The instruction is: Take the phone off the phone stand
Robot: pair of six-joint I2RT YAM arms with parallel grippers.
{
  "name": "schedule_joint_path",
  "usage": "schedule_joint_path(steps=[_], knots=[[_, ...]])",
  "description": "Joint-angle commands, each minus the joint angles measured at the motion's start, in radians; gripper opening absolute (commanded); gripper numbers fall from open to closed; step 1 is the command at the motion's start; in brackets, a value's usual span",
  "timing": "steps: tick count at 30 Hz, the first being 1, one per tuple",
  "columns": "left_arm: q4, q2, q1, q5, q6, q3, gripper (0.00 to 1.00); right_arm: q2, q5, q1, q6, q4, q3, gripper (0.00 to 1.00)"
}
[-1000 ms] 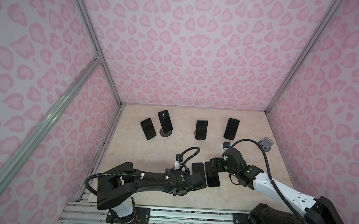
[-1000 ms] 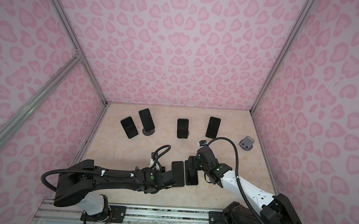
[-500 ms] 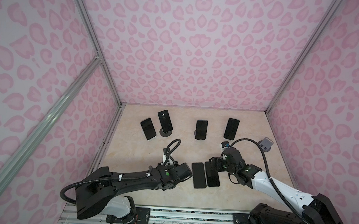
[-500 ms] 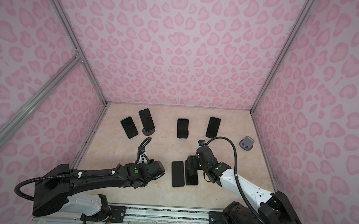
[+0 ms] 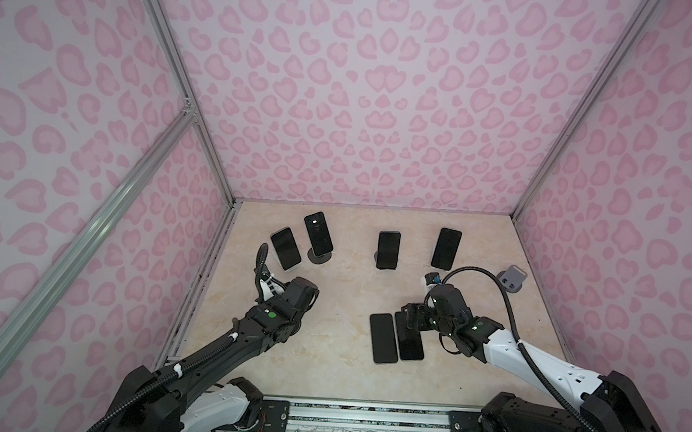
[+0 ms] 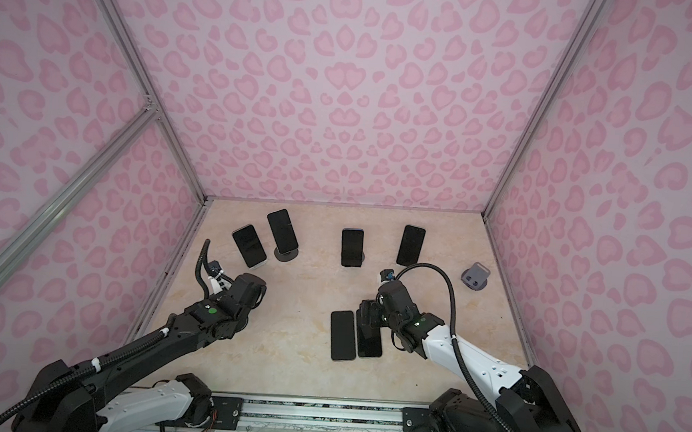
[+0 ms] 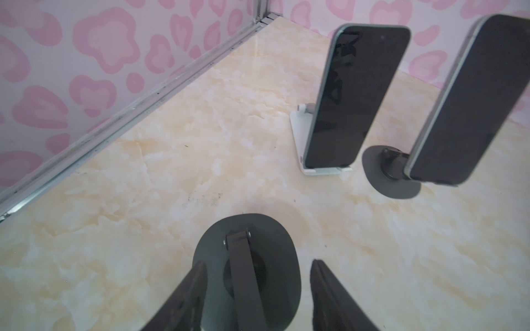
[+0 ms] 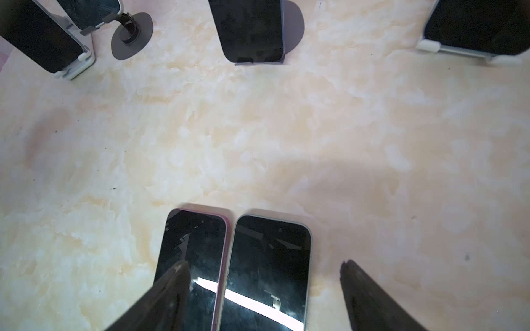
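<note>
Nearest us, two phones lie flat and side by side on the bench [image 5: 325, 370], out of any stand: a pink-edged phone [image 8: 195, 252] and a grey-edged phone [image 8: 271, 258]. The right fingers [image 8: 370, 298] are spread wide above them, one tip over the pink-edged phone, the other over bare bench, pinching nothing. Farther left, the left fingers [image 7: 183, 298] are closed on an empty dark stand [image 7: 258, 232], its arm running up between them. Along the far side we count four loaded stands. A white stand [image 7: 298, 126] cradles the leftmost phone [image 5: 285, 248], and a round dark stand [image 7: 384, 183] carries a second phone [image 5: 318, 234]. A dark central stand [image 8: 295, 23] holds a third phone [image 5: 388, 249], and a pale stand [image 8: 427, 45] holds a fourth phone [image 5: 446, 249]. At far right, a small grey stand [image 5: 512, 278] sits empty.
</note>
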Motion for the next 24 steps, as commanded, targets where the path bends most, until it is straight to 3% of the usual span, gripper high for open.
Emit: schedule_joint_path(steps=[1, 6, 9, 12, 17, 24], knots=[[0.109, 0.014, 0.086, 0.038, 0.087, 0.025, 0.54, 0.007, -0.017, 0.001, -0.005, 0.038, -0.001, 0.85], [0.197, 0.09, 0.251, 0.122, 0.19, 0.089, 0.54, 0.01, -0.022, -0.003, -0.002, 0.06, -0.021, 0.85], [0.299, 0.125, 0.291, 0.141, 0.288, 0.101, 0.54, 0.012, -0.026, -0.011, -0.005, 0.069, -0.03, 0.85], [0.374, 0.172, 0.351, 0.231, 0.351, 0.117, 0.54, 0.013, -0.026, -0.023, -0.013, 0.066, -0.033, 0.85], [0.373, 0.284, 0.424, 0.285, 0.379, 0.196, 0.54, 0.004, -0.046, -0.045, -0.013, 0.073, -0.041, 0.84], [0.353, 0.412, 0.455, 0.28, 0.378, 0.264, 0.55, 0.003, -0.056, -0.067, -0.012, 0.075, -0.05, 0.84]])
